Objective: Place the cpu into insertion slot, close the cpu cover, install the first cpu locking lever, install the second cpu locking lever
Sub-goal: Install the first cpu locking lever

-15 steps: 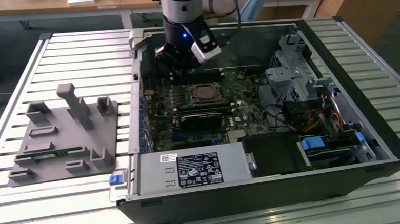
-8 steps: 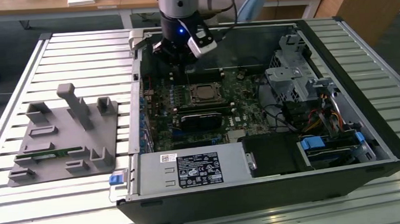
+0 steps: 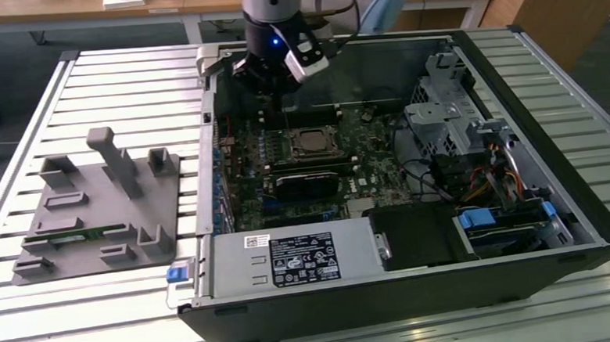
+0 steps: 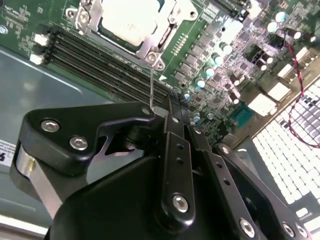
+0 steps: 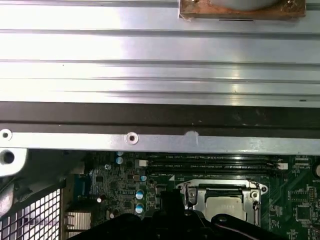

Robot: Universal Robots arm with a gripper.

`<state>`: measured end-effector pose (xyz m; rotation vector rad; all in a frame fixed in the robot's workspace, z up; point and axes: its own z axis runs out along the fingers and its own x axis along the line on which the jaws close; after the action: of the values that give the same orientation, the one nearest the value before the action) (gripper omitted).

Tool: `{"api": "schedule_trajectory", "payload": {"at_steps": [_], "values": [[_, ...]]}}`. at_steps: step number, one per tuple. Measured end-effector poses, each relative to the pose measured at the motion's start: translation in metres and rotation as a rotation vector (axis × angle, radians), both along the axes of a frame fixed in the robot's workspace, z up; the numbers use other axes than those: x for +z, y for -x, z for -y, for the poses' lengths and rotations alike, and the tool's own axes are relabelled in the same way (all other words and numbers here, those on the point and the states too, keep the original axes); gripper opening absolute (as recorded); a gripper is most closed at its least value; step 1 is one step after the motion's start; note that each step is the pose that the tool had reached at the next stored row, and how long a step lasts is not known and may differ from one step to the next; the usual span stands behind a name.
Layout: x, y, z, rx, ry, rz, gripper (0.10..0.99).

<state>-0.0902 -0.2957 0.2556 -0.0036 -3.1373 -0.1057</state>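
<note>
Hovering inside the computer case, the pincer looks closed, perhaps pressing the thin locking lever that rises beside its tip. The cpu lies in the insertion slot, with the cpu cover down around it.

Lab: slatted metal workbench, desks.

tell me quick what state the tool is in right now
tool: closed, tip beside the thin locking lever; whether it grips it cannot be told
</note>
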Motion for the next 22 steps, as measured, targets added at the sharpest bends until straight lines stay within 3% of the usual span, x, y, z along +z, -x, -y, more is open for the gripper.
{"api": "schedule_trajectory", "payload": {"at_steps": [9,22], "values": [[-0.0001,-0.0169,-0.0005,0.000,0.000,0.0000,0.118],[-0.0009,-0.0267,-0.0005,-0.001,-0.002,0.0002,0.118]]}}
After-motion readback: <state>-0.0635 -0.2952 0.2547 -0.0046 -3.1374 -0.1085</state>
